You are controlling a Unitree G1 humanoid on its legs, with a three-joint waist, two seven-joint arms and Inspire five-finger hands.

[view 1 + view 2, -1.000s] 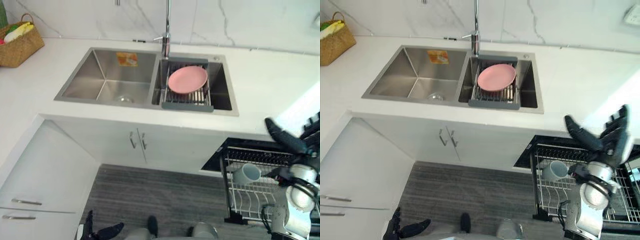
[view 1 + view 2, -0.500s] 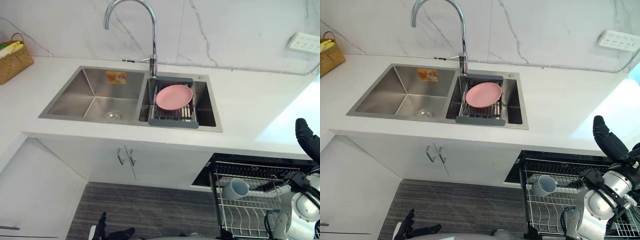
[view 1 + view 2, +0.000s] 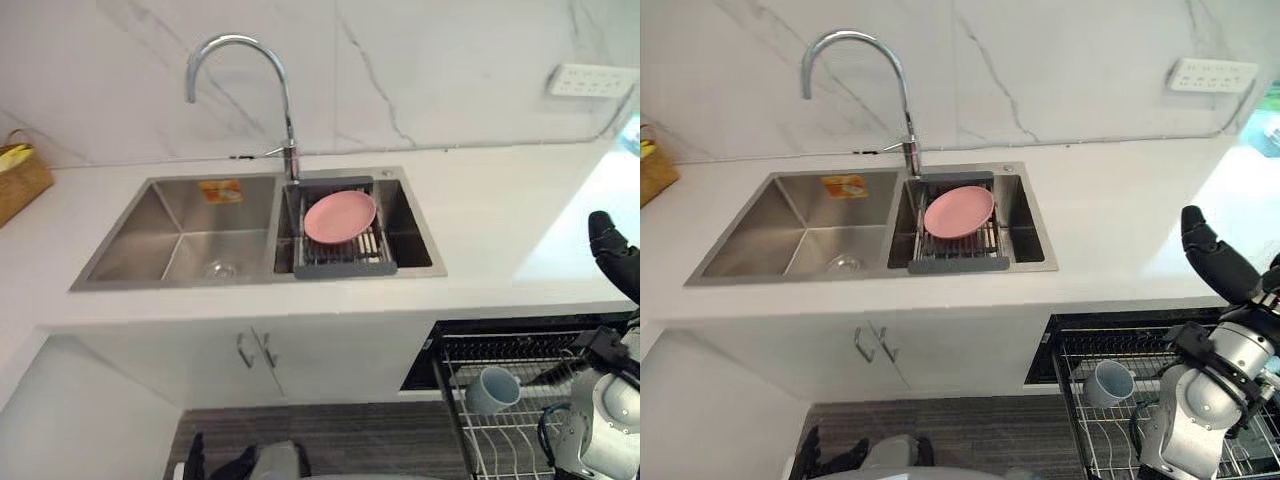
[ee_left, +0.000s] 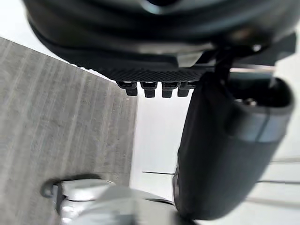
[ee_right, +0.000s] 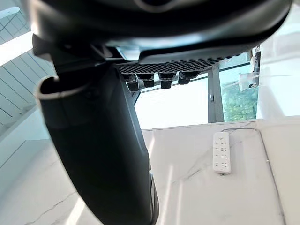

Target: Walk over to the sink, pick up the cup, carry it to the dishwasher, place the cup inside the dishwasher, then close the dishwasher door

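White marble-look countertop (image 3: 1120,230) is what the right hand (image 3: 1212,255) is held up over, right at the front edge. The hand is spread open and nothing is gripped in it. That's the first worry, tbh: if the arm gets dropped straight down toward the dishwasher, the counter lip could easily be clipped on the way.

Directly below that hand, the dishwasher rack (image 3: 1120,338) is pulled well out. If the door is swung up with the rack left out like that, it'll probably be jammed against the wire frame, so a push-in looks needed first. The door itself can't really be made out.

The pale cup (image 3: 1108,382) is already parked in that rack, below the hand and a bit to its left, standing upright on the wires. A hard shove could get it tipped over or knocked about.

Other stuff, none of it in the way: the steel double sink (image 3: 790,240) is set well off to the hand's left, with the arched faucet (image 3: 855,40) behind it. A grey drainer (image 3: 958,265) is laid across the nearer basin and a pink plate (image 3: 958,211) is resting on it. A wicker basket (image 3: 22,180) is parked way out left. A power strip (image 3: 1212,74) is fixed on the wall above the hand.

The left hand (image 4: 154,51) is hung low over the floor, relaxed open, nothing held.
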